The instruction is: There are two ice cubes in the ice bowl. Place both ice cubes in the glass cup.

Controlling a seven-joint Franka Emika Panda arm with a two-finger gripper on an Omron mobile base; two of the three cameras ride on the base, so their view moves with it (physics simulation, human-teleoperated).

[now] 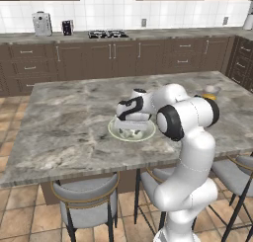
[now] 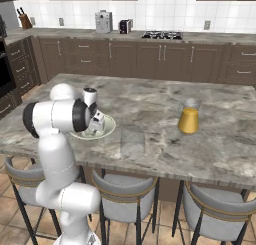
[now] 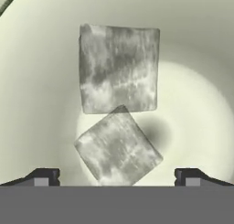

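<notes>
1. Directly below the hand, the fingers [image 3: 117, 177] stand spread wide and hold nothing, their dark tips flanking the nearer of two ice cubes [image 3: 118, 147].
2. Both cubes lie touching on the floor of the ice bowl [image 3: 196, 118], one square-on, the other turned cornerwise.
3. That bowl [image 1: 114, 132] sits near the worktop's [image 1: 64, 117] front edge, the arm bent over it.
4. Just beside the bowl stands the glass cup [image 2: 132, 141]; farther along, a jug of orange juice [image 2: 189, 120].
</notes>
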